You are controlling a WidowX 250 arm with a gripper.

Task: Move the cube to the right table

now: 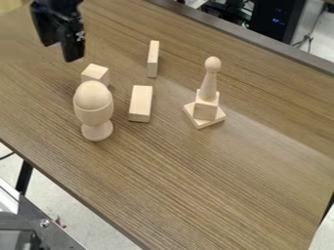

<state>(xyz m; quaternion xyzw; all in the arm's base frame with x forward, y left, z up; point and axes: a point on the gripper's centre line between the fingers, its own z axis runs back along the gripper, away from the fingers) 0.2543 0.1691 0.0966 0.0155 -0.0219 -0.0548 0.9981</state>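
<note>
Here's our cube [96, 72], just behind the egg [93, 94] in its cup [96, 129]!
Over the bench [202, 180], upper left, we see the tool [62, 46]; spread or pressed together, we can't tell.

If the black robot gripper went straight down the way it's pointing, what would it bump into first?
Probably the wooden table, close to the cube. How far away the gripper is looks unclear, so it might clip the cube.
</note>
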